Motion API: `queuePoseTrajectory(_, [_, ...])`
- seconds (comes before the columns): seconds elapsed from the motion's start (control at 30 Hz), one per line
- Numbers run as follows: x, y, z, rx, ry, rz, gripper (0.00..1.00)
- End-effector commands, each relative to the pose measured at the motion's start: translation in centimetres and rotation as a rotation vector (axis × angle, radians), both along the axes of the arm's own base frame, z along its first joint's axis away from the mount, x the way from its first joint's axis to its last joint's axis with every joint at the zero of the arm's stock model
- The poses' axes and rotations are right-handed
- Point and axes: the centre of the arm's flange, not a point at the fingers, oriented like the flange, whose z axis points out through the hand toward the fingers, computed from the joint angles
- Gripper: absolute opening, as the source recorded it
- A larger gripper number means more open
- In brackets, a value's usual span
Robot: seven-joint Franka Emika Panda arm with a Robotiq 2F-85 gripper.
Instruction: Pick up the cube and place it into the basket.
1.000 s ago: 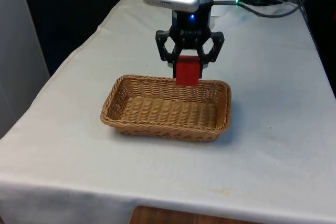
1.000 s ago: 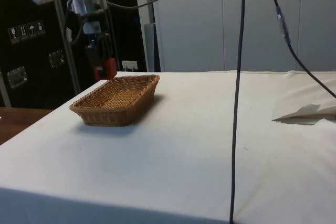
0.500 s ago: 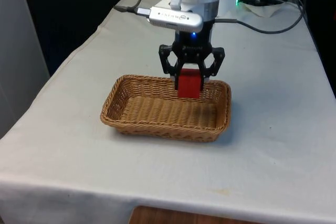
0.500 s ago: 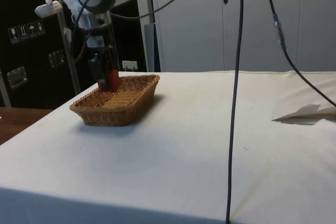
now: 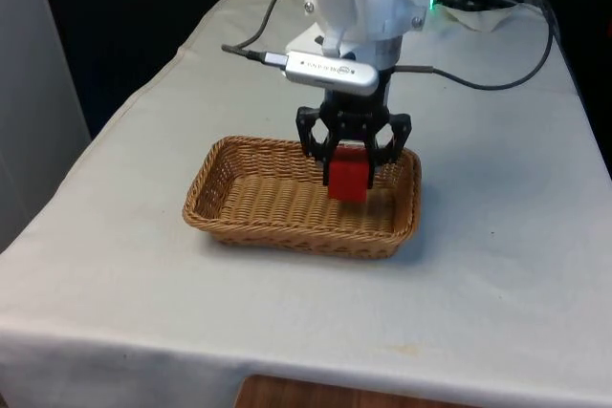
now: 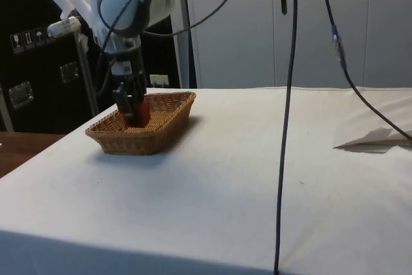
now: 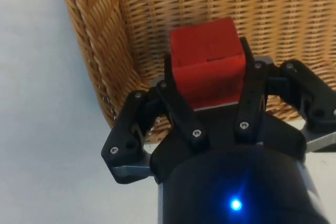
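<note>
A red cube point(image 5: 347, 177) hangs inside the woven wicker basket point(image 5: 249, 222), near the basket's end at the front view's right. My black gripper point(image 5: 349, 171) is shut on the cube from above. In the side view the cube point(image 6: 138, 111) sits low between the basket's walls point(image 6: 154, 140), held by the gripper point(image 6: 132, 113). In the wrist view the cube point(image 7: 207, 61) is clamped between the black fingers point(image 7: 178, 103), just above the basket's woven floor point(image 7: 262, 9) and close to its braided rim point(image 7: 89, 30). Whether the cube touches the floor is unclear.
The basket stands in the middle of the white-clothed table point(image 5: 497, 265). Black cables point(image 5: 497, 21) lie at the table's far end. In the side view a black cable point(image 6: 286, 127) hangs down in front, and a fold of cloth point(image 6: 380, 138) lies at the right.
The gripper has come almost straight down with the cube, from above the basket to inside the basket. It stays shut on the cube.
</note>
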Motion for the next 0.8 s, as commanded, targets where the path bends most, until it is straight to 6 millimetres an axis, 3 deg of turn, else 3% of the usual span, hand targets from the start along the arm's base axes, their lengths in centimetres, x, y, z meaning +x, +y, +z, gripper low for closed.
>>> queuePoseTrajectory(0.0, [0.0,0.1,-0.4,0.002,-0.011,-0.006,0.01])
queuePoseTrajectory(0.77, [-0.1,0.3,-4.1,-0.009,-0.002,-0.026,0.01])
